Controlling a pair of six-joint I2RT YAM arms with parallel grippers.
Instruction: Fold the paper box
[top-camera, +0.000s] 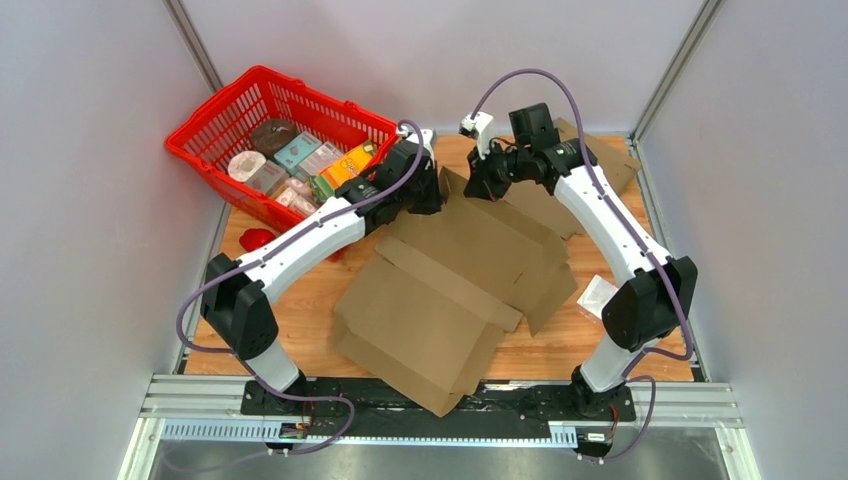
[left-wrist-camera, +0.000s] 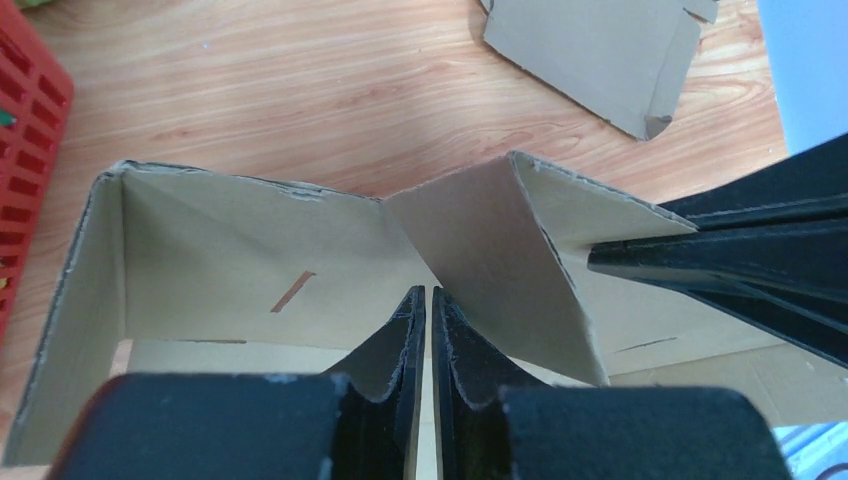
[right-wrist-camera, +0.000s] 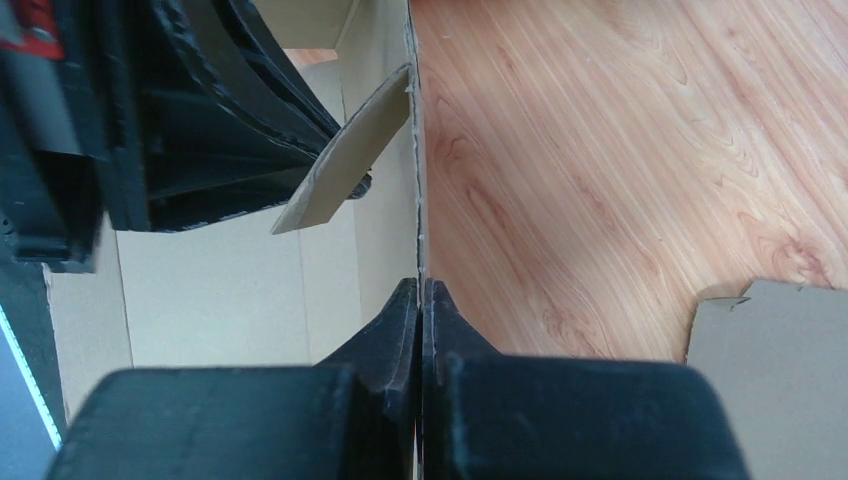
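Mostly flat, the paper box (top-camera: 440, 290) lies across the middle of the table (top-camera: 560, 340), its near corner reaching the front edge by the arm bases. Only its far end is raised. There the left gripper (top-camera: 425, 190) has its fingers pressed together, empty, beside a small flap (right-wrist-camera: 340, 160), with just a slit of a gap between the pads. The right gripper (right-wrist-camera: 420, 290) is clamped tight on the thin top edge of an upright side panel (left-wrist-camera: 560, 215). The two grippers sit close together, almost facing, with little room between them.

Behind the raised end, bare wood runs out to a spare cardboard sheet (left-wrist-camera: 590, 50) at the far right corner. To the left the red basket (top-camera: 325, 108) stands near the left arm's wrist, full of packaged goods. A red object (top-camera: 257, 240) lies partly under that arm, and I cannot tell what it is. A clear packet (top-camera: 597, 295) lies just beside the right arm's elbow.

Both wrist views cut off their own fingers at the bottom. From above, the arms cover the pinch point. The box floor is mostly hidden behind the raised walls in the left wrist view.
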